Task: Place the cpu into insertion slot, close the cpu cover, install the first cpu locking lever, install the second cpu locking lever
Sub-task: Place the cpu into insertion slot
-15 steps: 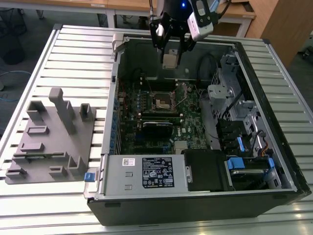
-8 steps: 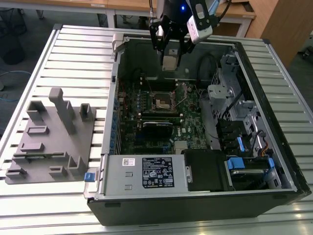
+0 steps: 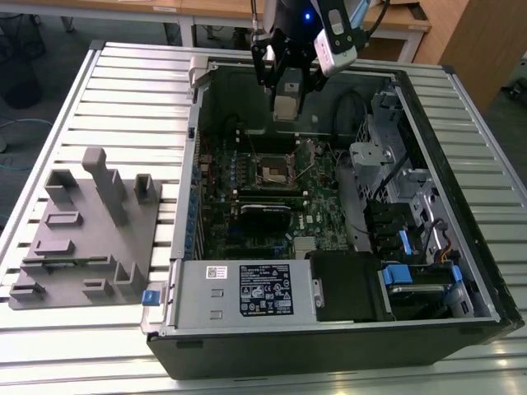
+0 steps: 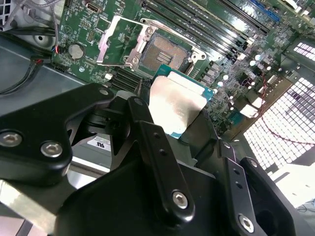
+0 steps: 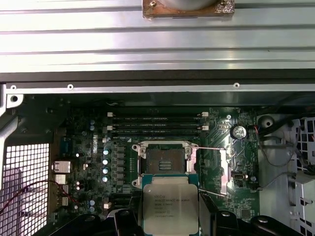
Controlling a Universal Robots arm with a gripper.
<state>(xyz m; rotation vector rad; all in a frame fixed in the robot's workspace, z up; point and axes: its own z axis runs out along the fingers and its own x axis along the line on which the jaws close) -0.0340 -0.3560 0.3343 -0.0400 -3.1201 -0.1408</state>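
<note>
The pincer (image 3: 286, 94), clamped on the cpu (image 5: 170, 206), hangs above the bare insertion slot (image 3: 276, 169) at the exterior view's centre; a skewed descent could bend pins.

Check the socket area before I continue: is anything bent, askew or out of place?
Nothing stands out. The gripper holds the small flat silver-grey cpu by its edges; the dark-centred, silver-rimmed insertion slot lies bare, and the thin silver cpu cover frame is flipped open beside it.

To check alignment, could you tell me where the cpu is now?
In the first wrist view the cpu is held in the gripper above the motherboard, near the empty insertion slot.
</note>
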